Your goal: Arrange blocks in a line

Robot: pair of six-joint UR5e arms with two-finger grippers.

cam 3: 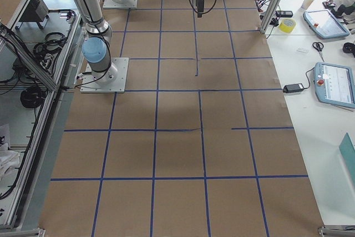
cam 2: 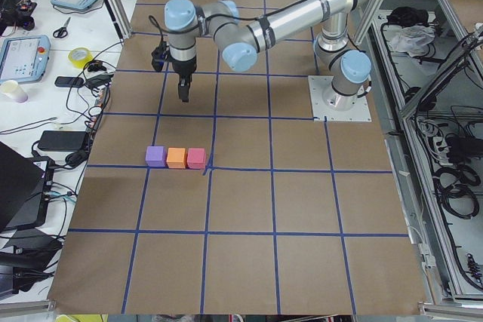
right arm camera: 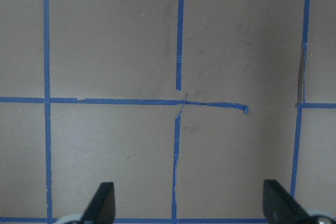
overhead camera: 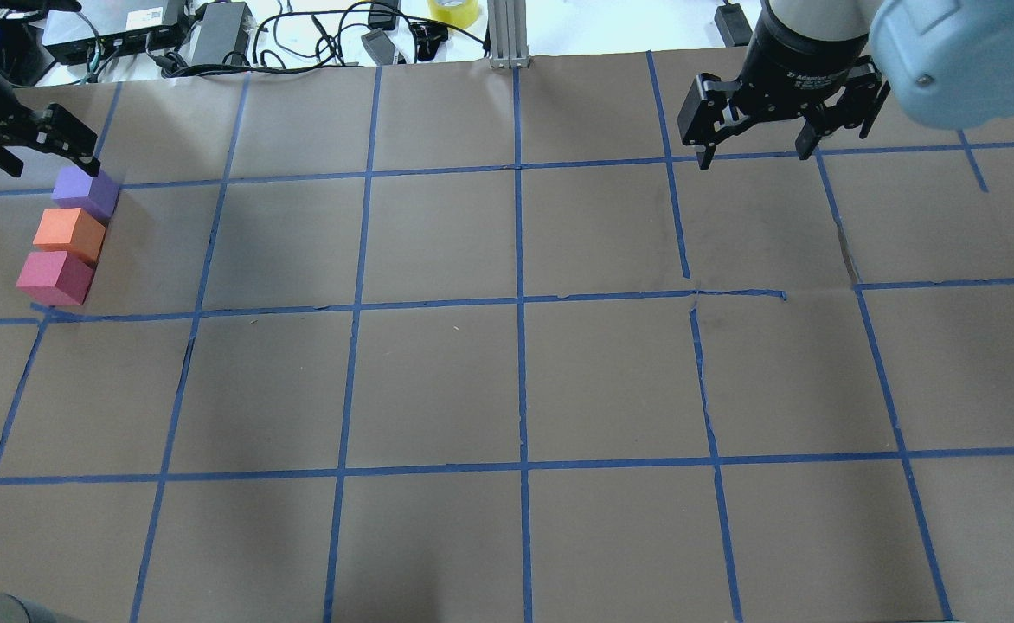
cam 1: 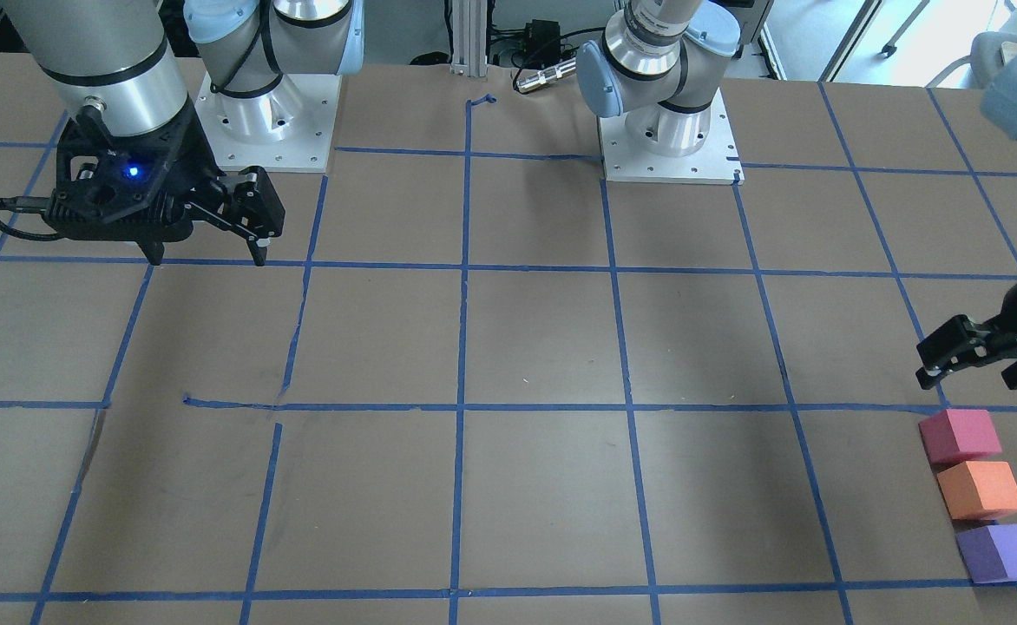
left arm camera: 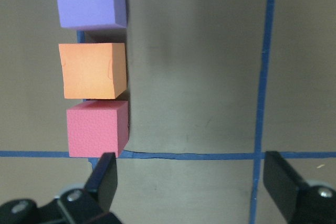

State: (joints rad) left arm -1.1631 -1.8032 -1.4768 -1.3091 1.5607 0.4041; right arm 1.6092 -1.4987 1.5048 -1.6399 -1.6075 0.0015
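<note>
You have the three small foam cubes set in a straight row near the robot's left end of the brown paper-covered tabletop (cam 1: pixel 543 347). The pinkish-red matte cube (cam 1: pixel 960 436) is at the end nearest the robot, the orange cube (cam 1: pixel 981 490) is in the middle, and the purple cube (cam 1: pixel 1003 553) is at the far end. They sit flat and side by side. The wrist view shows a clear gap between the purple and orange cubes but only a thin dark sliver between the orange and pinkish-red ones, so you cannot tell whether those two actually touch. The pinkish-red cube's corner lies just beside a crossing of the blue tape grid lines (cam 1: pixel 463 347). Your left pincer (cam 1: pixel 970 369) hangs in the air above the row with its fingers spread wide and nothing between them. In its own camera, the row runs away from the left-hand fingertip (left arm camera: pixel 107 179), and the pinkish-red cube is closest to it. Your right pincer (cam 1: pixel 207 252) is well apart from the cubes, over the opposite end of the tabletop. It is also spread wide and empty, and its wrist camera shows only brown paper and tape below it.
</note>
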